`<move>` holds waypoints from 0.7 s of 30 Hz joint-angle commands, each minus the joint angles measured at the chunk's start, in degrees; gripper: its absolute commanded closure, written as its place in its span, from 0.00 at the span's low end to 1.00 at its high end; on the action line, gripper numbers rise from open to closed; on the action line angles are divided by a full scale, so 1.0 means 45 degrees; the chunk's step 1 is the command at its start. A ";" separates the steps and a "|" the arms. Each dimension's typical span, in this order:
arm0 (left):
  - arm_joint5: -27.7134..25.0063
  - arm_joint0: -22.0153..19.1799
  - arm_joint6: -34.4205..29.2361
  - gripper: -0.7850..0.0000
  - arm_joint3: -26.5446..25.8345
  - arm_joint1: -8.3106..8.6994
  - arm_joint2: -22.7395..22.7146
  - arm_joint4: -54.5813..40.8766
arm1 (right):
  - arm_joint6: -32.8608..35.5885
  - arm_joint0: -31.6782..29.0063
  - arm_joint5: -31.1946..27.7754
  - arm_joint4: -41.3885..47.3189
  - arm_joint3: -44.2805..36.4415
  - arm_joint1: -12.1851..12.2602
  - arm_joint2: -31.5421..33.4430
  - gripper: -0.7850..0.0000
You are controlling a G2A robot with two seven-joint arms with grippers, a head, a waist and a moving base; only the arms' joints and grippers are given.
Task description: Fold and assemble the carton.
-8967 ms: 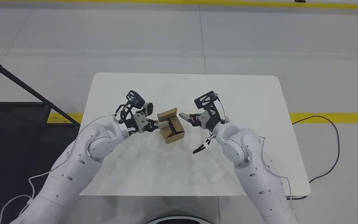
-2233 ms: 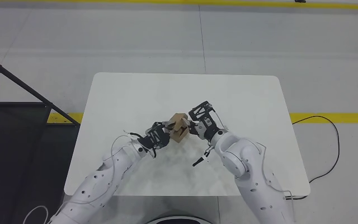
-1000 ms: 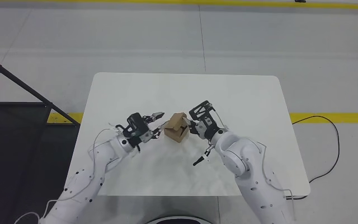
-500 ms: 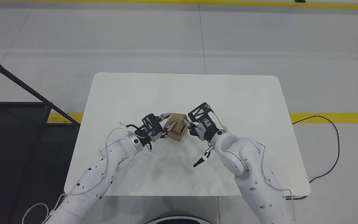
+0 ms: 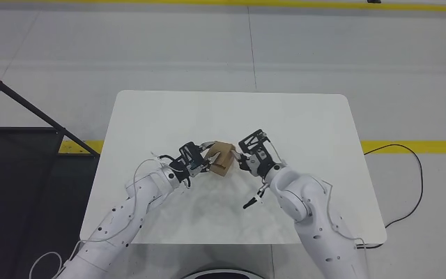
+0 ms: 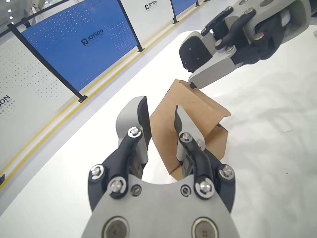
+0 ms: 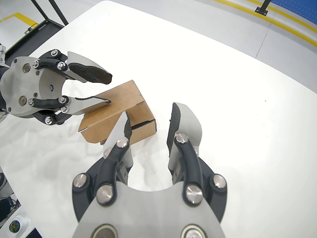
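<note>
A small brown carton (image 5: 222, 159) lies on its side near the middle of the white table (image 5: 300, 118), with one end flap partly open (image 7: 143, 125). My left gripper (image 5: 206, 155) is open at the carton's left end. One of its fingers (image 7: 91, 101) rests on the carton's (image 7: 118, 107) upper panel, and the other finger (image 7: 91, 71) hangs above it. My right gripper (image 5: 237, 160) is open at the carton's right end, with one fingertip (image 6: 195, 81) touching the carton's (image 6: 195, 107) top edge. In their own wrist views, neither the left gripper (image 6: 161, 118) nor the right gripper (image 7: 151, 122) grips the carton.
The table top around the carton is bare white, with wide room on all sides. A black frame (image 5: 28, 174) stands on the floor to the left of the table. Blue fence panels (image 6: 74, 38) line the room's edge.
Over the last second my left gripper stayed almost still at the carton. The carton sits flatter than before. My right gripper barely shifted.
</note>
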 commanded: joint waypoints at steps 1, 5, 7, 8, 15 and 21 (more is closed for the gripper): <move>-0.0003 0.0008 0.0006 0.57 0.0001 -0.0007 -0.0007 0.0012 | -0.0145 -0.0116 -0.0050 0.0018 -0.0049 0.0025 0.0102 0.52; -0.0012 0.0023 -0.0008 0.57 -0.0015 -0.0019 -0.0012 0.0056 | -0.0259 -0.0290 -0.0129 0.0046 -0.0125 0.0069 0.0246 0.51; -0.0011 0.0030 -0.0014 0.58 -0.0023 -0.0027 -0.0014 0.0064 | -0.0264 -0.0319 -0.0142 0.0040 -0.0122 0.0081 0.0270 0.51; -0.0010 0.0034 -0.0017 0.58 -0.0027 -0.0031 -0.0014 0.0067 | -0.0252 -0.0318 -0.0150 0.0058 -0.0103 0.0084 0.0273 0.51; -0.0033 0.0052 -0.0023 0.57 -0.0046 -0.0057 -0.0017 0.0083 | 0.0229 0.0085 -0.0210 0.0087 0.0293 0.0045 -0.0054 0.50; -0.0071 0.0046 -0.0048 0.57 0.0000 -0.0088 0.0042 0.0147 | 0.0306 0.0451 -0.0133 0.0167 0.0705 -0.0021 -0.0363 0.50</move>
